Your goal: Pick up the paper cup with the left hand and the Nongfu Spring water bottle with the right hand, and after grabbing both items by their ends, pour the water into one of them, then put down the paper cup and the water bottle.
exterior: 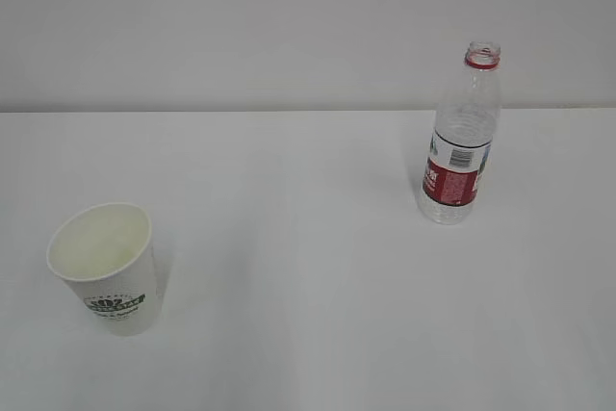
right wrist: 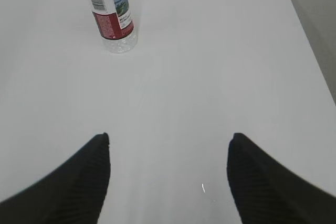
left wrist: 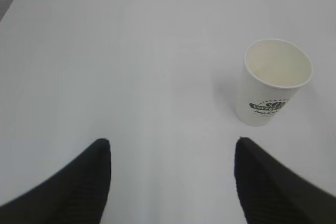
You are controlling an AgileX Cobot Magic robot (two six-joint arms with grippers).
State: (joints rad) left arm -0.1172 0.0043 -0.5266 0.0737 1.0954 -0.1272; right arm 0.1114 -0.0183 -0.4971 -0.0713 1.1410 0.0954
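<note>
Two task items stand upright on white table (exterior: 308,267), well apart; no arm in exterior view: paper cup (exterior: 108,276) near left, Nongfu Spring water bottle (exterior: 462,141) far right, capless

Left wrist view: left hand (left wrist: 172,153) jaws spread wide, holding nothing; paper cup ahead and right of fingertips, apart from them, inside pale, water not discernible

Right wrist view: right hand (right wrist: 169,150) jaws spread wide, empty; bottle ahead, roughly in line with left fingertip, well apart, top cropped
</note>
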